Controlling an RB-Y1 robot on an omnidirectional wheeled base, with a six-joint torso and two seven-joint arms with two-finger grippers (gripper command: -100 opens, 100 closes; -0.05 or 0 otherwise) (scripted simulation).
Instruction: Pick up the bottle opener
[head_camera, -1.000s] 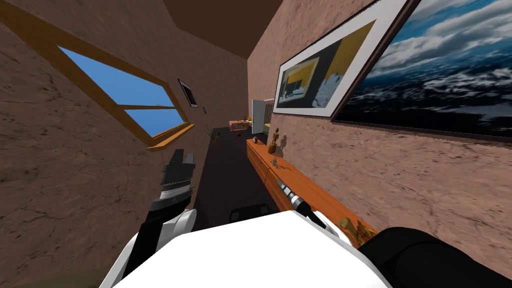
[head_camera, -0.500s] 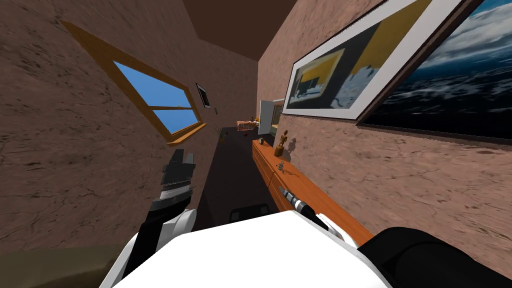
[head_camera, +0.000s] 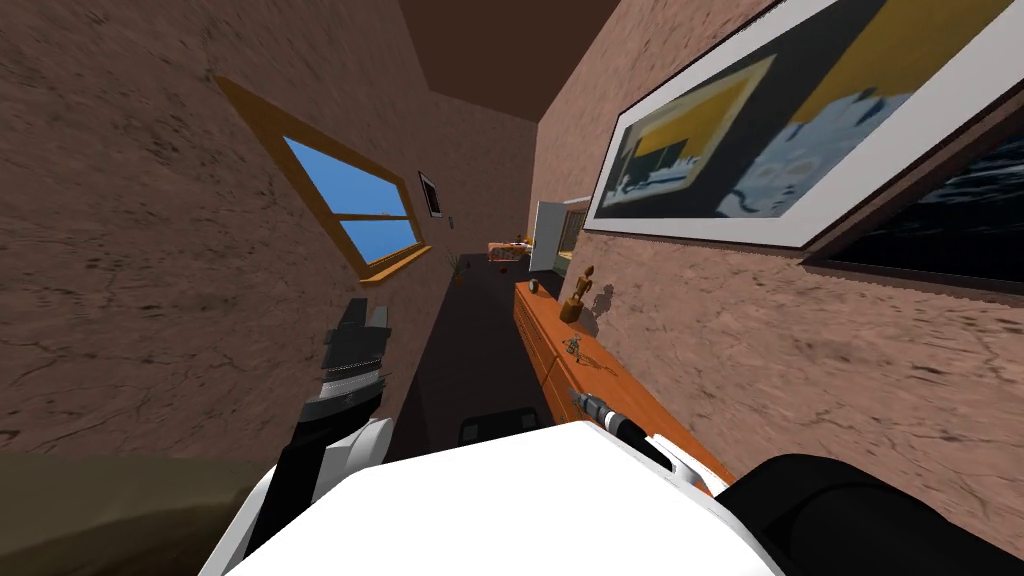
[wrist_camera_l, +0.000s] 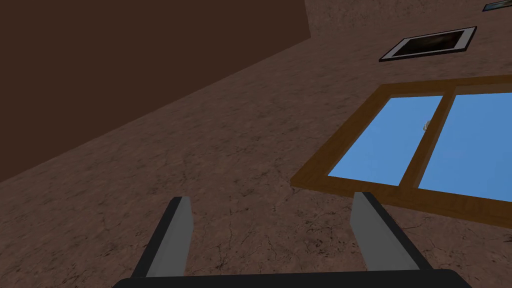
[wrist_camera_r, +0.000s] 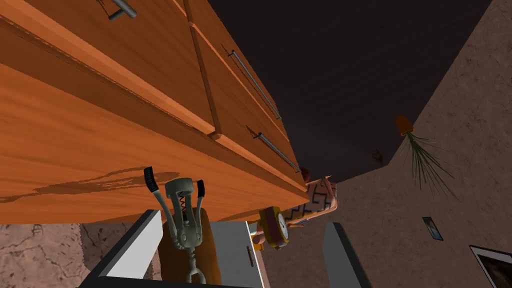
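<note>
Right hand (wrist_camera_r: 241, 220) near grey winged opener (wrist_camera_r: 183, 225)

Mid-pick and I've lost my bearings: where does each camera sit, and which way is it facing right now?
Head view: on the head, looking along the room, with the sideboard on the right; it shows the left gripper and the right gripper.
Left wrist view: on the left hand, pointed away from the sideboard; its fingers stand open.
Right wrist view: on the right hand, looking along the sideboard top at the bottle opener ahead of its open fingers.
Shared: the head and right wrist views both show the sideboard and the bottle opener.
</note>
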